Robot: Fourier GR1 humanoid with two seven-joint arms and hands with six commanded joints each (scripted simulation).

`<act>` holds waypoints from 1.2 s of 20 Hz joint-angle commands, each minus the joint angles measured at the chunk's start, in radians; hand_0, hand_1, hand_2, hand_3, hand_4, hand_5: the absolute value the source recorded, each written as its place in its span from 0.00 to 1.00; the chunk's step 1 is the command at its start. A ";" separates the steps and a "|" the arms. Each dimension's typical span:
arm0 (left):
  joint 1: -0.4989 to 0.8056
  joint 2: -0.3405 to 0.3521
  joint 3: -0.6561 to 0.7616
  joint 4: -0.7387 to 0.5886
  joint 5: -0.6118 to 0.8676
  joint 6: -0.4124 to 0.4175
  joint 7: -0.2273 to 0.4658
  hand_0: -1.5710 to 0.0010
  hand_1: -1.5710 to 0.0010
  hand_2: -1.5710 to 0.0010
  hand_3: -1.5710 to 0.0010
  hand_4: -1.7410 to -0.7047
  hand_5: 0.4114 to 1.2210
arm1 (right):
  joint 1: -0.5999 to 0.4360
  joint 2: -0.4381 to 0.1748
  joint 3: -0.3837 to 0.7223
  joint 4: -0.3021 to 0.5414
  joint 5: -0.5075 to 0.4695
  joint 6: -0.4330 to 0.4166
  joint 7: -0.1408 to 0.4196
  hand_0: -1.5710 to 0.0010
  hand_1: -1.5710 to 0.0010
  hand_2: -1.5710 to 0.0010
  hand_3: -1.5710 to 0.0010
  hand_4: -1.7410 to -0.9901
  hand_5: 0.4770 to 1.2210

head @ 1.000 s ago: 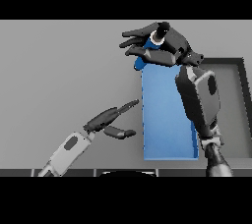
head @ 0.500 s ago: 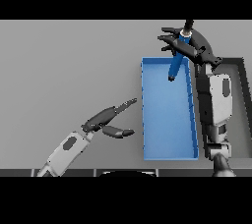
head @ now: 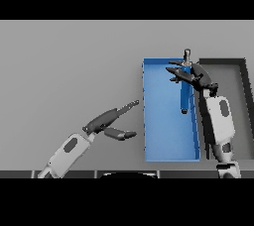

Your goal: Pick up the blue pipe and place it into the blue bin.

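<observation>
The right hand (head: 191, 75), fingers closed around the blue pipe (head: 185, 96), is lowering it inside the blue bin (head: 149, 121)'s right wall.

The right hand (head: 191, 76) covers the upper stretch of the blue pipe (head: 184, 98), and its fingers grip the pipe. The right forearm leaves the blue bin (head: 163, 121)'s wall at 3 o'clock in view and hides part of the grey bin (head: 238, 96) beyond it. Whether the pipe's lower end touches the bin floor cannot be told.
</observation>
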 commanded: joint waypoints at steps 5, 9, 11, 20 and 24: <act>0.001 -0.002 0.003 -0.002 0.001 0.008 0.014 1.00 1.00 1.00 1.00 0.88 0.08 | 0.011 -0.120 0.258 0.093 -0.166 -0.152 0.000 0.07 0.12 0.15 0.49 0.28 0.96; -0.006 -0.007 -0.001 -0.013 -0.001 0.011 0.021 1.00 1.00 1.00 1.00 0.88 0.08 | -0.062 -0.254 0.521 0.139 -0.473 -0.244 0.000 0.62 0.64 0.65 0.79 0.58 0.95; 0.004 -0.002 -0.003 -0.013 0.000 0.007 0.013 1.00 1.00 1.00 1.00 0.88 0.08 | -0.073 -0.307 0.573 0.073 -0.460 -0.183 0.000 0.76 0.77 0.78 0.87 0.67 0.82; 0.015 0.005 -0.005 -0.033 -0.005 0.017 0.005 1.00 1.00 1.00 1.00 0.88 0.07 | -0.081 -0.350 0.659 0.010 -0.350 -0.179 -0.010 0.96 0.97 0.97 0.98 0.74 0.46; 0.013 0.000 -0.008 -0.027 -0.006 0.016 0.016 1.00 1.00 1.00 1.00 0.88 0.07 | -0.082 -0.345 0.657 0.012 -0.349 -0.180 -0.028 0.98 0.99 0.99 0.99 0.75 0.41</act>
